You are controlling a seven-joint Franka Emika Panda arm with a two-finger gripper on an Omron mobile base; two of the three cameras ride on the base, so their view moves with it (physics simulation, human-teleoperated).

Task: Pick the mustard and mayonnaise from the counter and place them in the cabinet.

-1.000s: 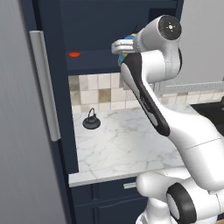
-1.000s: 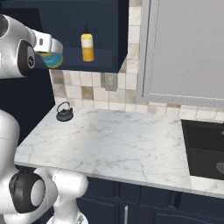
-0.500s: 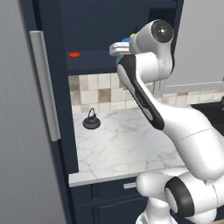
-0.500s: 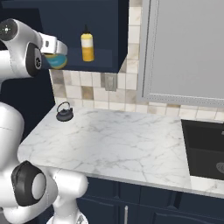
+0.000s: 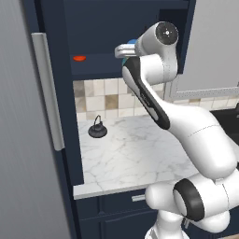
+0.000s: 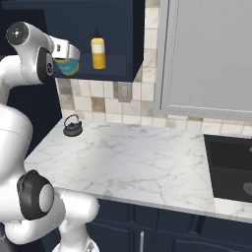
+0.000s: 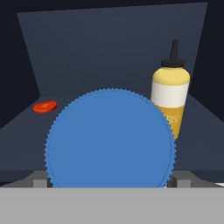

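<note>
Navy cabinet (image 6: pixel 115 69), shelf level, with the arm raised to its recess. The mustard (image 7: pixel 171 94) stands upright on the cabinet shelf, toward the right side of the recess, so that half of the task appears complete. The mayonnaise (image 7: pixel 110 140) is clamped between the fingers of the gripper (image 6: pixel 68 58), its blue lid facing the hand camera and its blue-and-yellow body visible below the hand in the right base view (image 6: pixel 67 67).

Compared with one second ago, the hand and jar have travelled inward toward the cabinet opening: in the right base view the jar now lies closer to the mustard, and in the left base view the wrist sits farther left against the dark recess. The jar appears to be at the front edge of the shelf, tilted, and not yet resting on it.

A small red disc (image 5: pixel 79 58) lies on the shelf to the left. A dark kettle (image 6: pixel 72 126) sits on the marble counter (image 6: pixel 147 162) below.

Judgement: the placing step is under way; the remaining move calls for advancing the jar over the shelf, left of the mustard, without knocking the bottle.
</note>
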